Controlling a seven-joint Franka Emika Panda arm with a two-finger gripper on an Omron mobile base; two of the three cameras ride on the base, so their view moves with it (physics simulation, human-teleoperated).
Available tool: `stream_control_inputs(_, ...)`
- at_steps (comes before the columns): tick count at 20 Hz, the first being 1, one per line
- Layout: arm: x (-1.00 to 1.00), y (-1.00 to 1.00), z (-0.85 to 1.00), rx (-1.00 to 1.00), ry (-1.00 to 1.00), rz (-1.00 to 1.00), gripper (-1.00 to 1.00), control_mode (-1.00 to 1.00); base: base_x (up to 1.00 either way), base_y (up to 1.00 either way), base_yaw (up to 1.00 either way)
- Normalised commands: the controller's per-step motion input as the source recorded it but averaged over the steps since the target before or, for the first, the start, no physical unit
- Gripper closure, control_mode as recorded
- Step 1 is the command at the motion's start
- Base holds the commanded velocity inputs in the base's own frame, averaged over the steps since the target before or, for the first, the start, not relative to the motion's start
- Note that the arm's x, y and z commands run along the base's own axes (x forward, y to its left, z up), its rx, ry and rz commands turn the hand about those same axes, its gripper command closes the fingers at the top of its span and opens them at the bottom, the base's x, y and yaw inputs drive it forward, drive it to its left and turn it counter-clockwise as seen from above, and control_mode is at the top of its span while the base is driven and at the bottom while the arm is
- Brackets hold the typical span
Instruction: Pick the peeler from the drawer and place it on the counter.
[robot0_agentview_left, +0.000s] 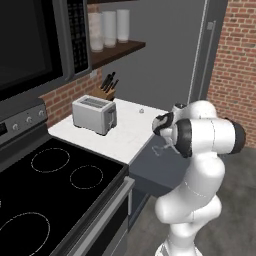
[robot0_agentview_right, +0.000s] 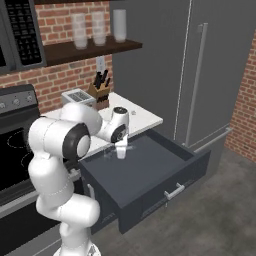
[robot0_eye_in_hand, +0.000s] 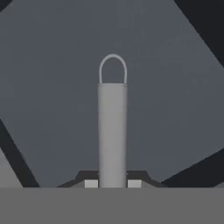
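Note:
The peeler (robot0_eye_in_hand: 112, 131), a slim grey handle ending in a thin wire loop, runs straight up from between my fingertips in the hand view. My gripper (robot0_eye_in_hand: 112, 183) is shut on its handle, one pad pressed on each side. In the right base view my gripper (robot0_agentview_right: 121, 152) hangs over the back left part of the open drawer (robot0_agentview_right: 167, 157), just off the counter's (robot0_agentview_right: 142, 119) front edge. The peeler (robot0_agentview_right: 110, 153) hangs straight down from the fingers, a little above the drawer floor. The peeler's loop (robot0_agentview_left: 160, 149) also pokes out beside my forearm.
On the white counter (robot0_agentview_left: 125, 137) stand a toaster (robot0_agentview_left: 94, 115) and a knife block (robot0_agentview_left: 106, 91) against the brick wall. The black stovetop (robot0_agentview_left: 55, 180) lies to the left. A tall grey fridge (robot0_agentview_right: 200, 65) rises right behind the drawer. The drawer's front panel (robot0_agentview_right: 172, 195) juts into the floor space.

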Motion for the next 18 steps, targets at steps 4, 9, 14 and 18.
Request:
stream_control_inputs(4,0.15,0.94,1.0,-0.07,-0.01,0.24,1.0,-1.0,0.0,0.0,0.0)
stream_control_inputs(9,0.0,0.78,1.0,-0.07,-0.02,0.2,1.0,-1.0,0.0,0.0,0.0)
stream_control_inputs(14,0.28,0.99,0.04,-0.14,0.0,0.15,1.0,-1.0,0.0,0.0,0.0)
stream_control_inputs(18,0.58,0.67,-0.72,-0.1,0.06,0.19,1.0,-1.0,0.0,0.0,0.0)
